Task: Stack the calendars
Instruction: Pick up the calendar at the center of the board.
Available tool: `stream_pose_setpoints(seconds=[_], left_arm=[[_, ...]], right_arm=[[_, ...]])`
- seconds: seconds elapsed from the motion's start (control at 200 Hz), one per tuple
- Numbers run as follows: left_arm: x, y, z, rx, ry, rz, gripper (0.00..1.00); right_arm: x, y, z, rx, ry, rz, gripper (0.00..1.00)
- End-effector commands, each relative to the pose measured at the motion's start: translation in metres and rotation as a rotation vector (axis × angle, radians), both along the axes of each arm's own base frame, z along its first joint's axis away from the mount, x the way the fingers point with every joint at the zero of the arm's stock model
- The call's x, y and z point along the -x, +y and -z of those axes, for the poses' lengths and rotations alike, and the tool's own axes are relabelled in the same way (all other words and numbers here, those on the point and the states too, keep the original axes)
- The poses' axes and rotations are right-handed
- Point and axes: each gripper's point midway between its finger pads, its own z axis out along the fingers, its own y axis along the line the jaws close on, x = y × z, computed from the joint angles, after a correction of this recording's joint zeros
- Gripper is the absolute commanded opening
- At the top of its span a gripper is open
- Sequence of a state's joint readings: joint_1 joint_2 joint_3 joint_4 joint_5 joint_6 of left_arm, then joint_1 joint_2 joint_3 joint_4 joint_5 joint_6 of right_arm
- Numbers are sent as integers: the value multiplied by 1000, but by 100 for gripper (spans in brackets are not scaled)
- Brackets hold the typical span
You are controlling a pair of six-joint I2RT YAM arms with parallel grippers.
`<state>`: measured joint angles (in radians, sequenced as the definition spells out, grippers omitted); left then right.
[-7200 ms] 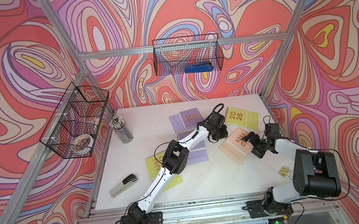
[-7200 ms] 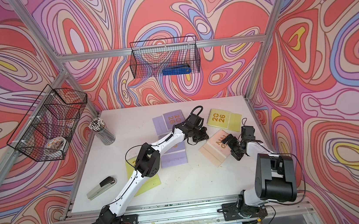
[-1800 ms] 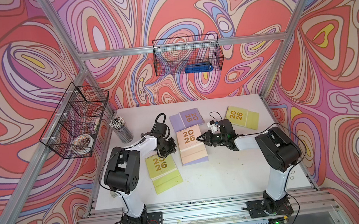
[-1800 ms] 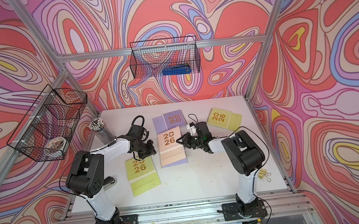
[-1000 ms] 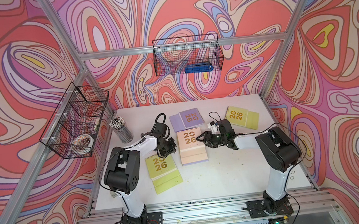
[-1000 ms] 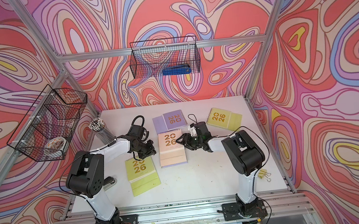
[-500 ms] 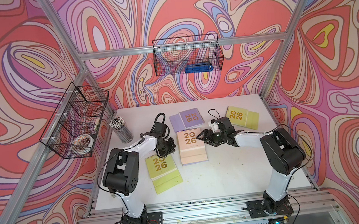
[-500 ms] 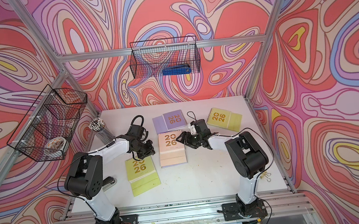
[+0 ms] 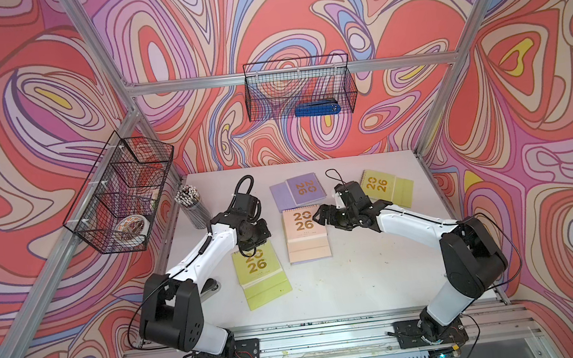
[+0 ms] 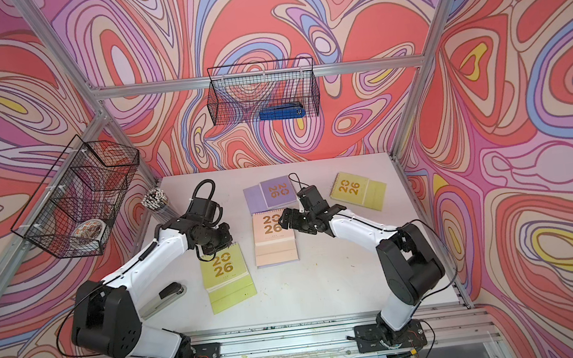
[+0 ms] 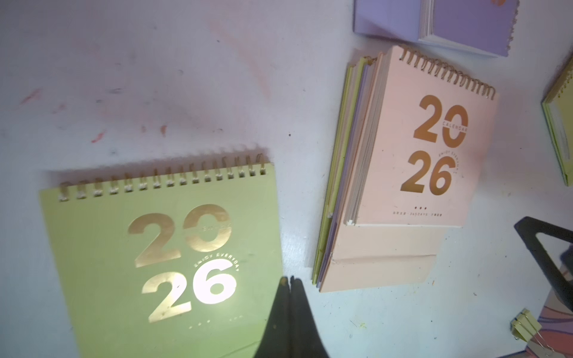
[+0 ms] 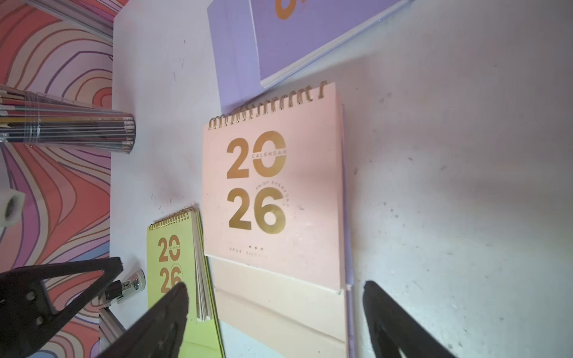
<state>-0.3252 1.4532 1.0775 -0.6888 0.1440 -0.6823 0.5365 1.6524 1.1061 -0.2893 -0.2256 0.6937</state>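
the peach-topped stack (image 9: 304,228) lies mid-desk (image 9: 361,281), and the loose yellow-green calendar (image 9: 256,266) lies just to its left, long axis running back to front; the left gripper (image 11: 290,288), fingers pressed together, hangs just above it, so that arm is nearer. the right gripper (image 12: 276,286) stands spread and empty at the stack's right edge. only the left wrist view shows yellow-green and lilac edges beneath the stack's top cover

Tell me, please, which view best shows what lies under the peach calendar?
The left wrist view: edges of lilac and yellow-green calendars show beneath the peach calendar. The right wrist view shows only a lilac sliver there; both top views show little beyond its cover.
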Motion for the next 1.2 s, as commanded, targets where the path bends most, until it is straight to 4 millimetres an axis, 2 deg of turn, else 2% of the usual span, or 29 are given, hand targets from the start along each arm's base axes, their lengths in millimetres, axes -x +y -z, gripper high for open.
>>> stream_pose_setpoints(seconds=[0.0, 0.2, 0.31, 0.441, 0.451, 0.521, 0.816, 1.197], left_arm=[[38, 38, 9, -147, 93, -67, 0], [70, 61, 13, -217, 121, -116, 0], [80, 73, 16, -249, 123, -142, 0], [89, 84, 25, -280, 149, -155, 0], [90, 85, 26, -283, 150, -155, 0], [93, 91, 29, -308, 147, -165, 0], [94, 118, 45, -345, 135, -257, 0], [87, 123, 66, -256, 178, -279, 0]], right_arm=[[14, 4, -7, 69, 6, 45, 89], [34, 48, -9, 36, 41, 74, 90], [44, 80, -10, 12, 48, 47, 90], [54, 109, -9, -9, 61, 7, 90], [55, 112, -1, 2, 74, 3, 90], [61, 126, 6, -9, 92, -16, 90], [77, 166, 29, 1, 145, -86, 89], [89, 194, 51, 24, 207, -151, 88]])
